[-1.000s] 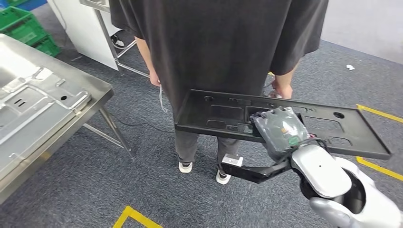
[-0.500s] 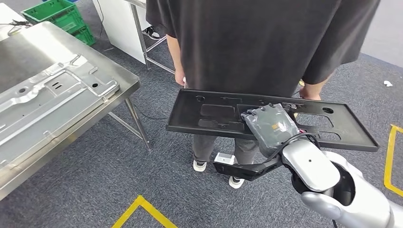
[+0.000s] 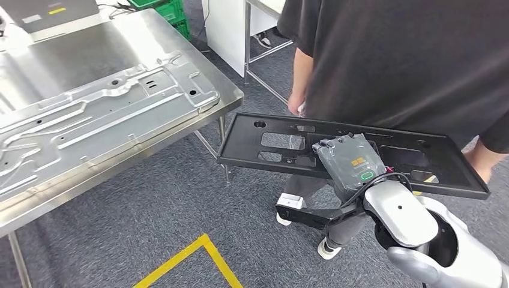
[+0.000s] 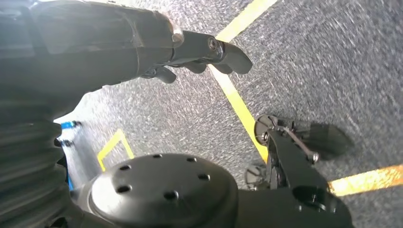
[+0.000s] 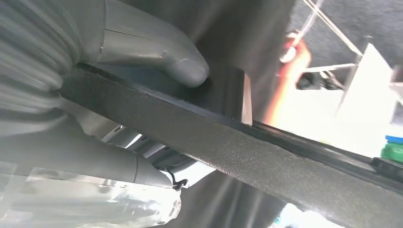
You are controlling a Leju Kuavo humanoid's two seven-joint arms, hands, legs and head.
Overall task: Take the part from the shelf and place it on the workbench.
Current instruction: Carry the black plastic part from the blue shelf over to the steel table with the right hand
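Under part [image 5: 266, 166], wrist view: right hand [image 5: 142, 118] thumb, fingers clamp edge.

Person [image 3: 396, 66] cut off above shoulders.

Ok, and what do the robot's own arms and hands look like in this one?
The right arm is glossy silver with rounded shells and a black joint ring. A black cable loops to the right hand, which wears a grey cover bearing orange and green markings. In its wrist view, the left hand looks dark with a ribbed black cuff.

We see our right hand [image 5: 119, 95] gripping the black panel's [image 5: 237, 152] edge, thumb [image 5: 157, 52] on one face, fingers [image 5: 119, 166] on the other.
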